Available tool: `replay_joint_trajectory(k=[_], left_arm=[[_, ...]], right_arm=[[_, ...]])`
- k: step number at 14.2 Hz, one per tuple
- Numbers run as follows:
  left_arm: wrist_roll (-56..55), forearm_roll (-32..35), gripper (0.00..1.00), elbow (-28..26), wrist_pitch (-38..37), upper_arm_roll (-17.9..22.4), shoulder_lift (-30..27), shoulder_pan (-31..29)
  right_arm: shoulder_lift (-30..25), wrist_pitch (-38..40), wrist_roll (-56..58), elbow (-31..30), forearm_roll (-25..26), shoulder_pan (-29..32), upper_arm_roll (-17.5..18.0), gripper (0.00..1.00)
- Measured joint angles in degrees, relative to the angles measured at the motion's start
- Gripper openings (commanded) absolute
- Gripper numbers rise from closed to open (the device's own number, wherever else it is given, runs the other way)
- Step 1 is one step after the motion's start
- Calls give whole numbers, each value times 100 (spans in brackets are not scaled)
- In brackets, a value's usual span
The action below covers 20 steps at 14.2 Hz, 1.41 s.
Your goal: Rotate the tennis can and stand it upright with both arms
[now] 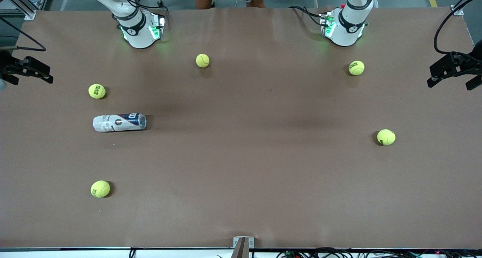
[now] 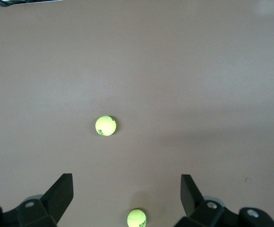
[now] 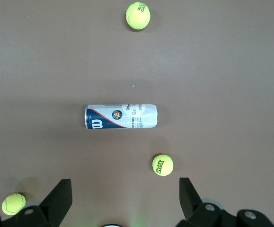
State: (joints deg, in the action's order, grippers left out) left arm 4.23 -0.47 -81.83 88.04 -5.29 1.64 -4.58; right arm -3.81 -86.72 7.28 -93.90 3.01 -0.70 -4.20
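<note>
The tennis can (image 1: 119, 122) lies on its side on the brown table, toward the right arm's end, navy logo end pointing to the table's middle. It also shows in the right wrist view (image 3: 121, 116). My right gripper (image 3: 125, 182) is open and empty, high over the table near its own base, well apart from the can. My left gripper (image 2: 127, 179) is open and empty, high over the left arm's end of the table; the can is out of its view. Both grippers show in the front view.
Several yellow tennis balls lie scattered: one (image 1: 97, 91) just farther from the front camera than the can, one (image 1: 100, 189) nearer, one (image 1: 202, 60) between the bases, two (image 1: 356, 67) (image 1: 386, 137) at the left arm's end. My black grippers (image 1: 453, 67) jut in at both table ends.
</note>
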Motion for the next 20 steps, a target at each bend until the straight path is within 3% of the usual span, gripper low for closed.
replay_joint_trajectory(k=[8, 16, 20], left_arm=[[1, 0, 100, 0, 0, -12, 0, -35], [10, 0, 100, 0, 0, -23, 0, -35], [10, 0, 100, 1, 0, -24, 0, -35]], right_arm=[[-441, -32, 0, -345, 14, 1, -15, 100], [-414, 80, -1, -267, -159, 2, -54, 100], [-60, -72, -1, -264, -156, 11, -76, 100]])
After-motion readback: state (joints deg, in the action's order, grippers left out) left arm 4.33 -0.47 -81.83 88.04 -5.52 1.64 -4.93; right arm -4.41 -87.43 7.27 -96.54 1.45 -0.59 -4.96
